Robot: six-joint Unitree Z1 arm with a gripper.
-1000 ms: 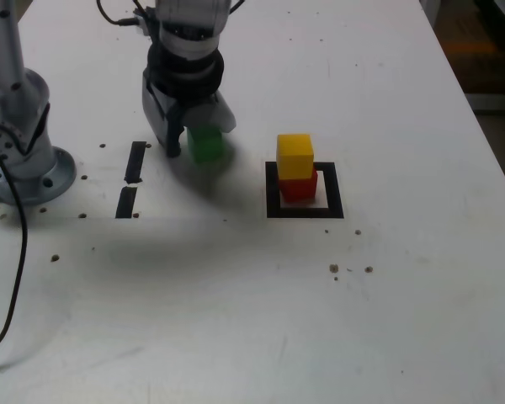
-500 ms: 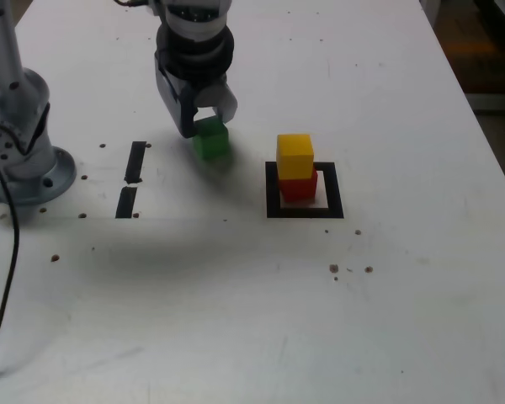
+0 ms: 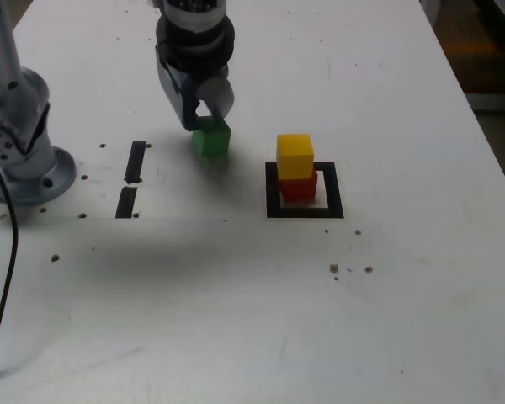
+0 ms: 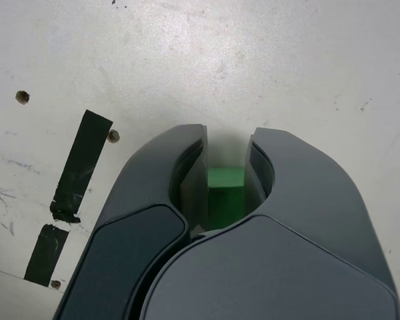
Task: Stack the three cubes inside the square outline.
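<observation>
The gripper (image 3: 200,116) is pointing down at the white tabletop (image 3: 404,126) and is squeezing the green cube (image 3: 211,136) between its two jaws. In the wrist view the green cube (image 4: 225,190) is sitting snugly between the two dark grey jaws, and both jaws are pressing on its sides. In the exterior view most of the cube is sticking out below the jaws, and a soft shadow is lying on the tabletop just beside it.

To the exterior view's right of the green cube, well apart from it, the yellow cube (image 3: 295,156) is sitting on top of the red cube (image 3: 300,187). That little tower is standing inside the square outline (image 3: 273,189), close to its left edge in the exterior view.

All three cubes are looking solid, with flat faces and sharp corners. The gripper is looking smooth, hard and rounded. The square outline is made of flat black tape. Two short black tape strips (image 3: 132,177) are lying end to end on the exterior view's left. The tabletop is looking scuffed, with small dark holes and specks in it.
</observation>
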